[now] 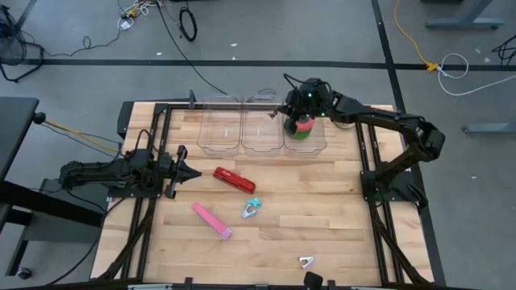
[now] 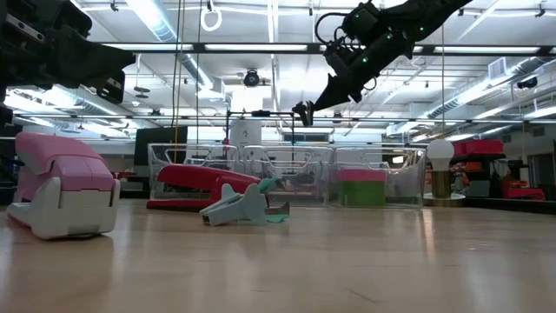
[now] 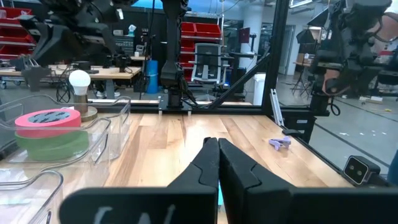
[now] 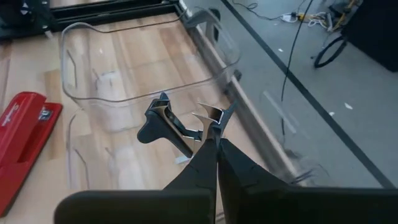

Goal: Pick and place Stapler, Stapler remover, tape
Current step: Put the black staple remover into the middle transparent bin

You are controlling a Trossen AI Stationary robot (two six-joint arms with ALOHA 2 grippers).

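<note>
While left hand (image 1: 187, 173) waits closed, right hand (image 4: 208, 134) grips staple remover (image 4: 180, 124) over bin (image 4: 124, 93).

a white bulb (image 3: 79, 79) on a wooden base stands on the table (image 1: 322, 229).

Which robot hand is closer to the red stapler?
Left. The left gripper sits just beside the red stapler, while the right gripper is farther off, up over the clear bins.

Pink stapler (image 2: 61, 184): near low view's left edge. Red stapler (image 4: 22, 146): cropped in right wrist view. Green tape (image 1: 301, 131): plainly visible under pink tape.
</note>
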